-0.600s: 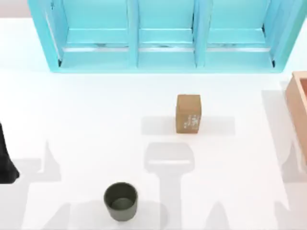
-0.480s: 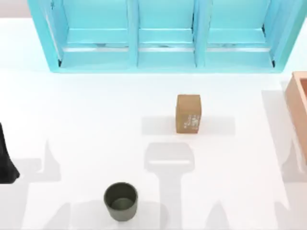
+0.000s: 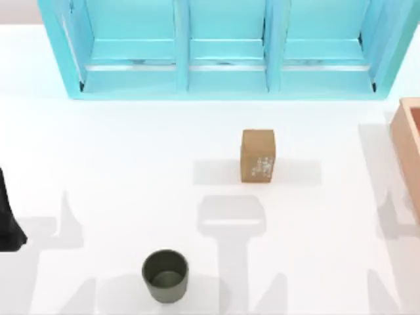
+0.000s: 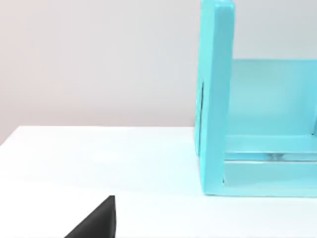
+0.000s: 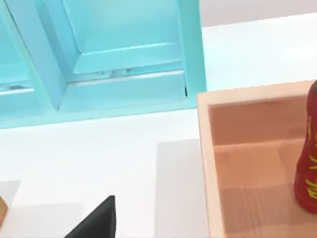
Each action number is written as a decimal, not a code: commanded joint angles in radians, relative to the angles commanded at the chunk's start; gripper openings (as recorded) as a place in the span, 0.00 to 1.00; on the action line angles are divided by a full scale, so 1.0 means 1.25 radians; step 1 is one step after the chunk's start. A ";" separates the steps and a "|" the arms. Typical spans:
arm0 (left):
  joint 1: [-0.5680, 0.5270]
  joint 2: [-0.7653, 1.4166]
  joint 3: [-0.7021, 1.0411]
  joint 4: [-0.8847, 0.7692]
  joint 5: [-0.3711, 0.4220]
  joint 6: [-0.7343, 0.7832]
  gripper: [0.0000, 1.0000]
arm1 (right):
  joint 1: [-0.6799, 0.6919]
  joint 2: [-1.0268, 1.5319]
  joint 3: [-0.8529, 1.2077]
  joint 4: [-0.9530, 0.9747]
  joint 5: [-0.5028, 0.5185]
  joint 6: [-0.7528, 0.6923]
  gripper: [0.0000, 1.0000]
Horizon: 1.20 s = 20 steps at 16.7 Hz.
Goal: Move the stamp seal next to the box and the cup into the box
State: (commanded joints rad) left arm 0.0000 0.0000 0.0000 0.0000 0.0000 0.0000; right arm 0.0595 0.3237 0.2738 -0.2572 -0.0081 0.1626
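Neither gripper's finger state can be told (left arm (image 3: pixel 8 216) parked at table's left edge).

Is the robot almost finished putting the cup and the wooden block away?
No, nothing looks done. The cup stands near the table's front, outside the box at the right edge. The stamp seal stands mid-table, apart from the box. Neither is being held; the left arm sits at the left edge. Both moves remain.

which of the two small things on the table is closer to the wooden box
The stamp seal: it stands right of the cup, nearer the box.
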 joint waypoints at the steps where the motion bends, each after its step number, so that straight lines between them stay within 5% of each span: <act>1: 0.000 0.000 0.000 0.000 0.000 0.000 1.00 | 0.012 0.059 0.052 -0.045 -0.002 0.027 1.00; 12: 0.000 0.000 0.000 0.000 0.000 0.000 1.00 | 0.170 0.773 0.688 -0.580 -0.019 0.330 1.00; 20: 0.000 0.000 0.000 0.000 0.000 0.000 1.00 | 0.269 1.144 1.072 -0.799 -0.018 0.400 1.00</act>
State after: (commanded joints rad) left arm 0.0000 0.0000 0.0000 0.0000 0.0000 0.0000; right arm 0.3963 1.7538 1.6134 -1.2554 -0.0311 0.6627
